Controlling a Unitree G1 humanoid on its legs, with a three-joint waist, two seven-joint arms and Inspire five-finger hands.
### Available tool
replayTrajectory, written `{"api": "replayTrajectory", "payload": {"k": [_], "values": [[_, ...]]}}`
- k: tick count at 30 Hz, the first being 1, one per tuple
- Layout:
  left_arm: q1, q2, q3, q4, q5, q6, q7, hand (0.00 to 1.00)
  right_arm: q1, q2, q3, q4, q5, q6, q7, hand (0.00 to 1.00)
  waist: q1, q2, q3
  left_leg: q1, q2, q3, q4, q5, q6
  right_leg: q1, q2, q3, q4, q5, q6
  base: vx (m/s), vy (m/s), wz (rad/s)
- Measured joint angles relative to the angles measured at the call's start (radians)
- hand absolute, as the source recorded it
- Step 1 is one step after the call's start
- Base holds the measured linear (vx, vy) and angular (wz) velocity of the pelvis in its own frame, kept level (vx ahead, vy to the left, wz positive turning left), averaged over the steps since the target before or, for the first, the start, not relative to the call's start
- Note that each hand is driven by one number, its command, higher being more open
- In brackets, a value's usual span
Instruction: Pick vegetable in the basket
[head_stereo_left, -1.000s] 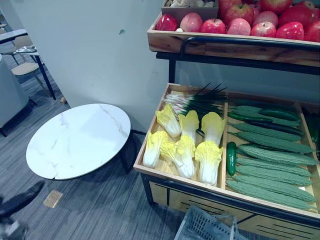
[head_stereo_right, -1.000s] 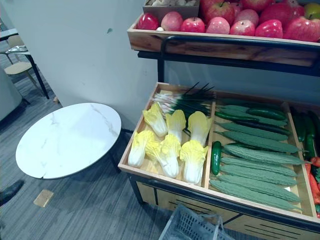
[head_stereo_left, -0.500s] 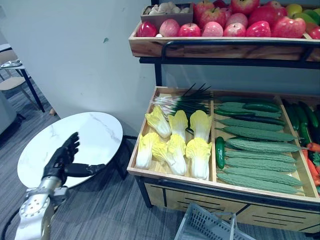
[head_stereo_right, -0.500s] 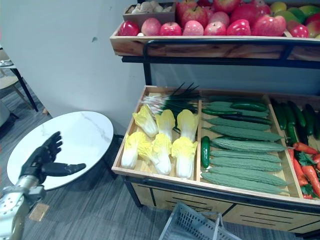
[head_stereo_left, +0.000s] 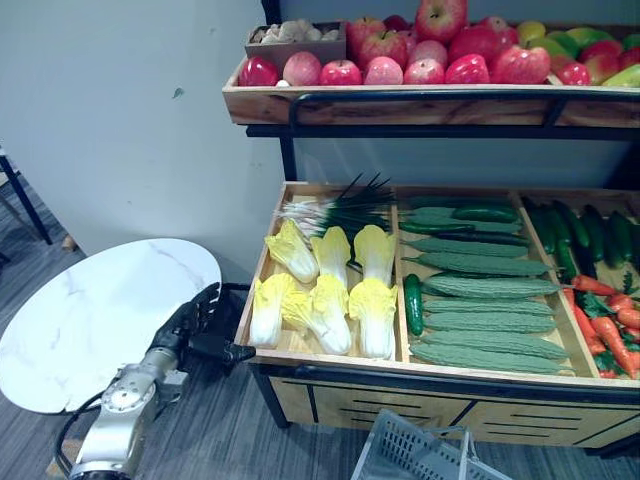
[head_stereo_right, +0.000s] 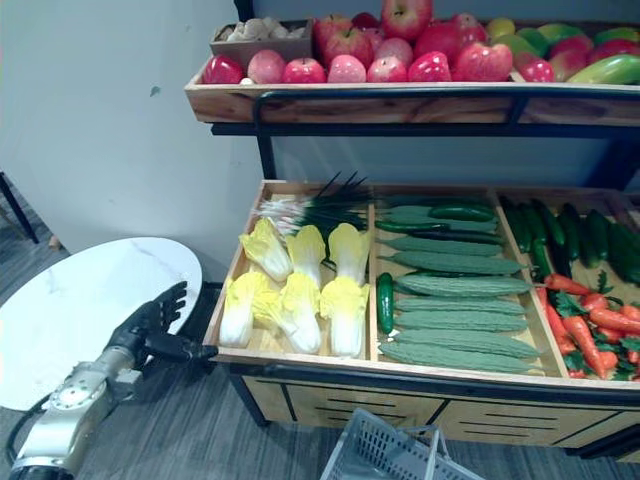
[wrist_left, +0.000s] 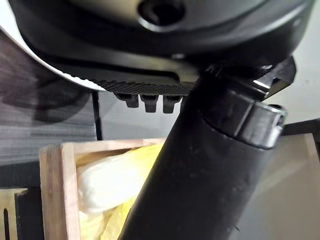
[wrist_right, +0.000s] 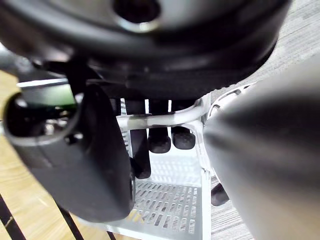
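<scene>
Wooden crate (head_stereo_left: 300, 358) holds cabbages (head_stereo_left: 318, 305) lying front to back, just right of and beyond the spread, empty fingers (head_stereo_left: 205, 300) of the left hand (head_stereo_left: 188, 325), nearer of the 2 hands. Right hand (wrist_right: 97, 167) fingers (wrist_right: 160, 141) curl round the basket (head_stereo_left: 405, 452) handle.

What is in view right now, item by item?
apples: many, mostly red, top shelf
box: one, brown, pale produce inside, top shelf's left end
cabbages: six, yellow-white, lower crate's left compartment
green onions: one bunch, green, behind cabbages
bitter gourds: several, green, middle compartment
cucumbers: several, dark green, right compartment
carrots: several, orange, far right
table: one, white, round, left of crate
basket: one, grey, below crate's front
left hand: dark, open, near crate's left front corner
right hand: dark, curled round basket's handle
</scene>
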Motion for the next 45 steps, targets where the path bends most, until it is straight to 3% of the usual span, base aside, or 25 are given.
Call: {"api": "replayTrajectory", "payload": {"k": [12,21,25,45], "values": [[-0.037,-0.059,-0.056,0.039,0.119,0.015,0.047,1.00,0.008,-0.001,0.038,-0.001,-0.008,-0.001,-0.001,0.00,-0.021,0.002,-0.032,0.000,0.022,0.041,0.000,0.006,-0.010,-0.018,0.015,0.024,-0.001,0.011,-0.007,-0.06,-0.004,-0.07],[-0.077,-0.078,-0.090,0.109,0.184,0.039,0.224,1.00,0.013,0.004,0.046,-0.008,-0.020,-0.006,-0.001,0.00,-0.024,-0.009,-0.039,0.000,0.023,0.071,0.000,0.007,-0.011,-0.023,0.015,0.044,-0.006,0.014,-0.006,0.00,0.001,-0.04],[-0.079,-0.092,-0.090,0.126,0.197,0.039,0.256,1.00,0.015,0.006,0.047,-0.009,-0.021,-0.008,-0.001,0.00,-0.028,-0.011,-0.041,0.000,0.024,0.078,0.000,0.008,-0.012,-0.024,0.015,0.047,-0.005,0.014,-0.006,0.00,0.000,-0.03],[-0.168,-0.133,-0.095,0.171,0.210,0.000,0.304,1.00,0.044,0.015,0.084,-0.079,-0.039,-0.014,0.002,0.00,-0.052,-0.016,-0.044,-0.009,0.035,0.139,0.000,0.012,-0.019,-0.061,0.017,0.083,0.000,0.032,0.000,-0.03,0.006,-0.06]]}}
